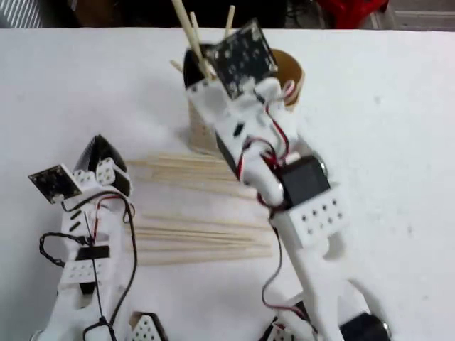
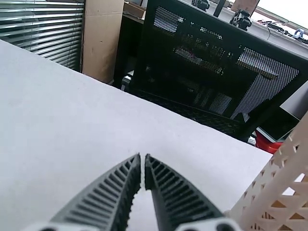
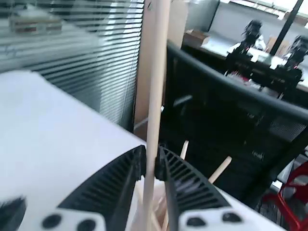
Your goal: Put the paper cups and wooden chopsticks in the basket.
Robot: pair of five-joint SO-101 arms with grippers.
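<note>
My right gripper (image 3: 150,153) is shut on an upright wooden chopstick (image 3: 156,91). In the high view this gripper (image 1: 195,67) is over the cream lattice basket (image 1: 201,131), where more chopsticks (image 1: 229,20) stick up. The basket's rim shows just behind the right arm. Several loose chopsticks (image 1: 199,234) lie flat on the white table between the arms. My left gripper (image 1: 98,142) is low at the left of them, shut and empty (image 2: 143,158), with the basket's wall (image 2: 274,197) off to one side.
The white table (image 1: 384,128) extends open to the right and far left. A second bundle of chopsticks (image 1: 188,170) lies just in front of the basket. A black mesh chair (image 2: 216,72) stands beyond the table's far edge.
</note>
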